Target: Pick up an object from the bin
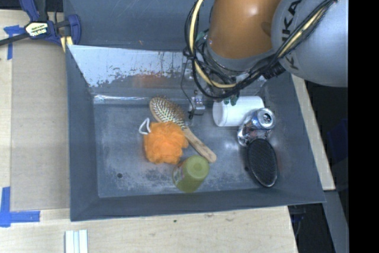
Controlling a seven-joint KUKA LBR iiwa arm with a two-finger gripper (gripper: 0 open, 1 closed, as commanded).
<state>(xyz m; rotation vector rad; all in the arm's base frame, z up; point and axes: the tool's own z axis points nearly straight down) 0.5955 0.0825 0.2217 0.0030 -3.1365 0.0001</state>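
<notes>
grey bin (83,127): wooden hairbrush (169,112) head just beside end effector (196,106)

Orange mesh sponge (164,144), tan wooden hairbrush (169,111), olive-green cup (191,173), white cylinder (237,112), silver can (256,124), black oval brush (262,162), grey bin (83,145).

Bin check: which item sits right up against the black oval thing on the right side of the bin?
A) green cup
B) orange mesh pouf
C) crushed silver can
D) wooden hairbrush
C: the crushed silver can lies right at the upper end of the black oval thing, while the other three lie apart from it, further left.
</notes>
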